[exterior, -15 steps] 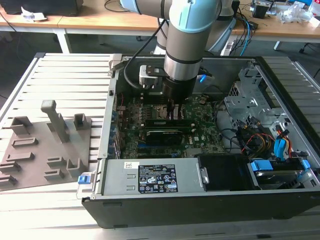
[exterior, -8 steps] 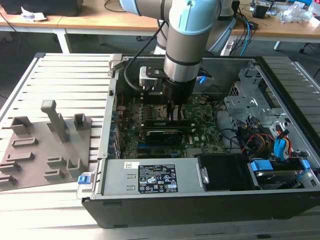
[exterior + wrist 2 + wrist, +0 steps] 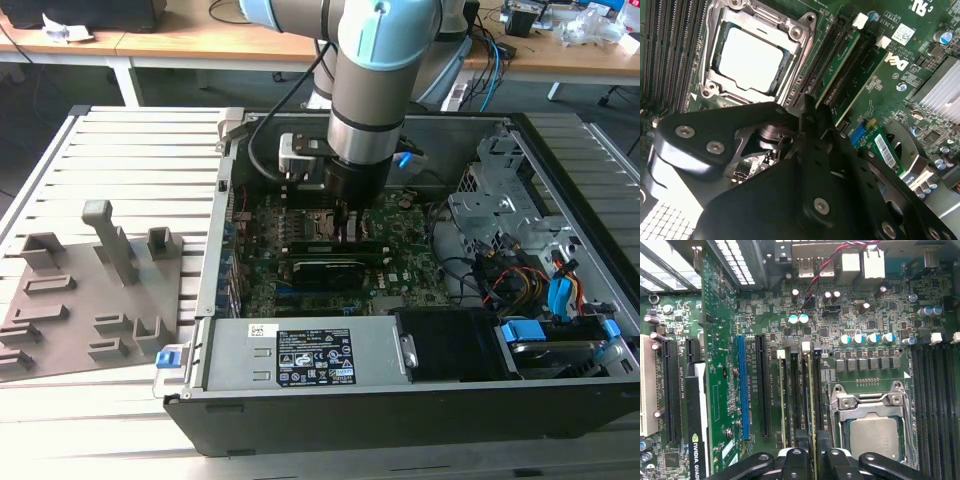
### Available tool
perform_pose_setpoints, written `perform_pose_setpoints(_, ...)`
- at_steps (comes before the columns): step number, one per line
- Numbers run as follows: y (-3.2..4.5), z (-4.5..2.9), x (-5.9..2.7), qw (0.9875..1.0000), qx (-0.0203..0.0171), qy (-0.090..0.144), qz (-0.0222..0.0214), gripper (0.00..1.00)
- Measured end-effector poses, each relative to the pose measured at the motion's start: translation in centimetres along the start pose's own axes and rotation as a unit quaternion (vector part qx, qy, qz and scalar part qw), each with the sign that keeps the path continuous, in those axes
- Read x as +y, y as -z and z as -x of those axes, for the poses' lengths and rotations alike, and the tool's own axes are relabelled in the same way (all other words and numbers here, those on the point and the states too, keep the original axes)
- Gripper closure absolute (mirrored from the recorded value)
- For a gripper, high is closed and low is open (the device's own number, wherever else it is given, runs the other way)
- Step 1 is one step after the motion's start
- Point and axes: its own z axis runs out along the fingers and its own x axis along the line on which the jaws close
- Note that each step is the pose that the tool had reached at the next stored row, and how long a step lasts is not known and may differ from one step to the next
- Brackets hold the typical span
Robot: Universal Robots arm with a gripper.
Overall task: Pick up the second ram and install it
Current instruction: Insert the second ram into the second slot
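My gripper (image 3: 350,228) reaches down into the open computer case (image 3: 215,250), over the memory slots beside the processor socket (image 3: 872,435). In the first wrist view its black fingers (image 3: 824,452) stand on either side of the second ram (image 3: 812,390), a narrow green stick that sits edge-up in the slot nearest the socket, and they are opening around it. The same stick (image 3: 837,67) runs away from the fingers (image 3: 809,112) in the second wrist view. Another green stick (image 3: 781,395) stands in a slot farther from the socket, with a white clip at its end.
A dark graphics card (image 3: 325,270) lies just beside the slots on the green motherboard (image 3: 405,270). The power supply (image 3: 300,355), drive cage (image 3: 500,200) and coloured cables (image 3: 510,275) crowd the case. A grey fixture tray (image 3: 90,290) lies on the exterior view's left.
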Motion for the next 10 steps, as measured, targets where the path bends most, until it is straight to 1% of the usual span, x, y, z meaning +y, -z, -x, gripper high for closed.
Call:
perform_pose_setpoints(2, 0.83, 0.08, 0.04, 1.0, 0.0002, 0.0, 0.0, 0.78)
perform_pose_setpoints(5, 2.5, 0.28, 0.11, 1.0, 0.0003, 0.0, 0.0001, 0.78)
perform_pose_setpoints(6, 3.0, 0.34, 0.12, 1.0, 0.0003, 0.0, 0.0, 0.8)
perform_pose_setpoints(7, 3.47, 0.41, 0.14, 1.0, 0.0004, 0.0, 0.0, 0.89)
perform_pose_setpoints(8, 3.67, 0.41, 0.15, 1.0, 0.0004, 0.0, 0.0, 0.89)
perform_pose_setpoints(10, 3.7, 0.42, 0.16, 1.0, 0.0003, 0.0, 0.0, 0.89)
